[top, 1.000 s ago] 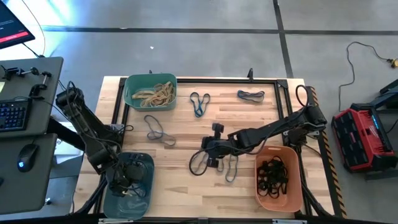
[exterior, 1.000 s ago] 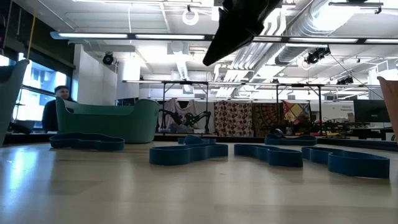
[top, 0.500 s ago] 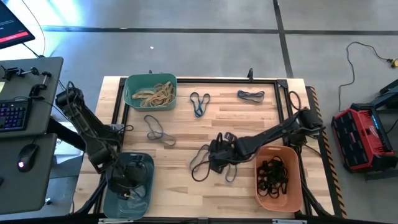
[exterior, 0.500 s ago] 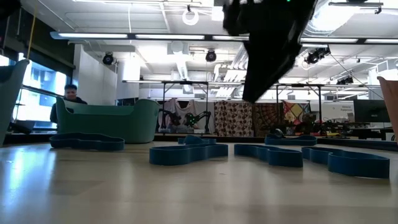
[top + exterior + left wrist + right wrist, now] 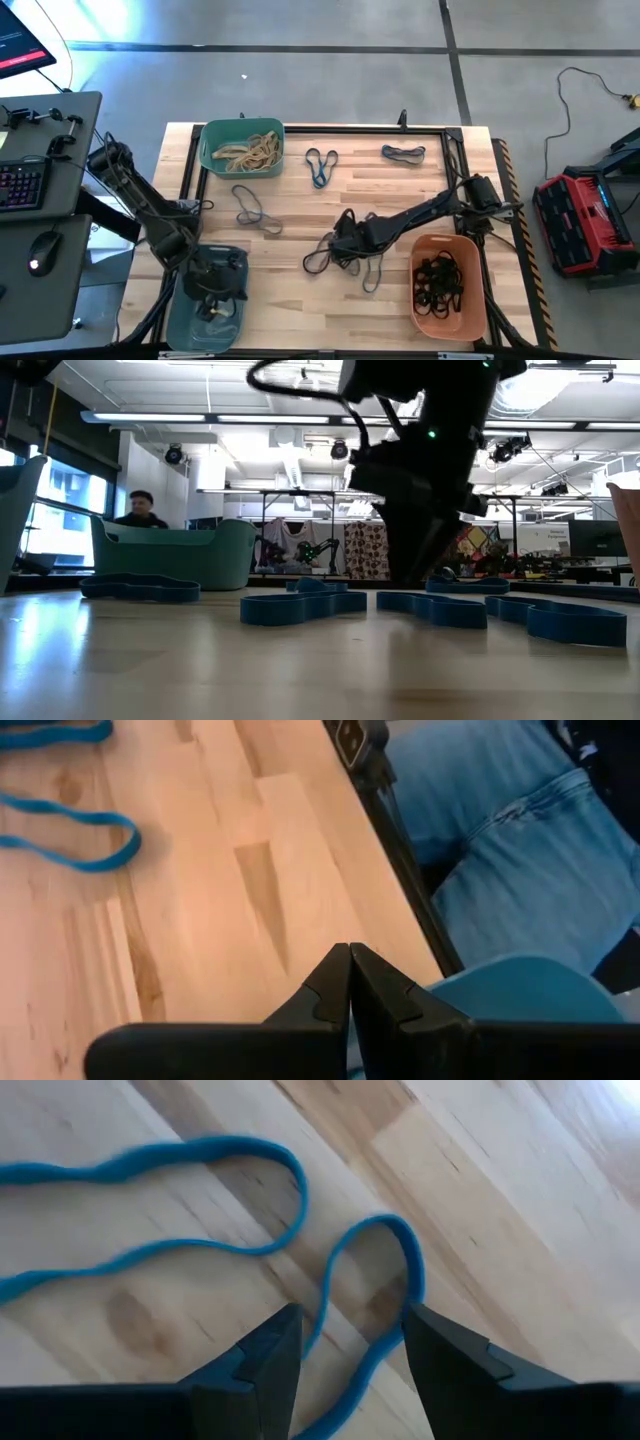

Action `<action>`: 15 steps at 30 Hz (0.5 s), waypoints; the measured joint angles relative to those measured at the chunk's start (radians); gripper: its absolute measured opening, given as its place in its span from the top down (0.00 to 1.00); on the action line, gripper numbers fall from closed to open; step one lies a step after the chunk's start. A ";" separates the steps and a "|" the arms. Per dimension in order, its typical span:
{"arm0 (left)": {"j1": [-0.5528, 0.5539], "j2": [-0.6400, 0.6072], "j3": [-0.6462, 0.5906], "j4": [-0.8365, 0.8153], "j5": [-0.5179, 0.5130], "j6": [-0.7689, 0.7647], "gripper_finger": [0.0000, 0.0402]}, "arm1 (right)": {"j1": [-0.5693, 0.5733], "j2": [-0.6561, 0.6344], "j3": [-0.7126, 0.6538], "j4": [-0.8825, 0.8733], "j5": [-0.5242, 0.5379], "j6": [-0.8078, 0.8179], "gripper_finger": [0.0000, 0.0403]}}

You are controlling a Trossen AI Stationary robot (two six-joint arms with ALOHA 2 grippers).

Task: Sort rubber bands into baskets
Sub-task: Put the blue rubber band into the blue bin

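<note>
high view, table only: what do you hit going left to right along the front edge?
grey-blue basket with the shut left gripper over it → loose rubber bands under the open right gripper → orange basket holding black bands.

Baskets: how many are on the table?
3: the green basket at the far left, the blue basket under the left gripper, the orange basket near right.

Three baskets ring the table (image 5: 300, 215): one basket (image 5: 241, 148) at the far left with rubber bands (image 5: 250, 150) in it, one (image 5: 207, 298) near left, one (image 5: 447, 285) near right. Loose bands (image 5: 341, 262) lie mid-table beside the right gripper (image 5: 338, 243), others (image 5: 321, 165) farther back.
</note>
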 joint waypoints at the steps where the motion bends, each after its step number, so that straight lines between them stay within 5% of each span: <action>1: 0.008 0.000 0.000 0.006 0.007 0.008 1.00 | 0.000 0.000 -0.010 0.000 -0.002 0.016 0.59; 10: 0.055 0.000 -0.001 0.021 0.038 0.058 1.00 | 0.001 -0.004 -0.126 0.139 -0.054 0.049 0.59; 15: 0.079 0.000 -0.001 0.012 0.035 0.058 1.00 | 0.003 -0.007 -0.124 0.161 -0.052 -0.017 0.72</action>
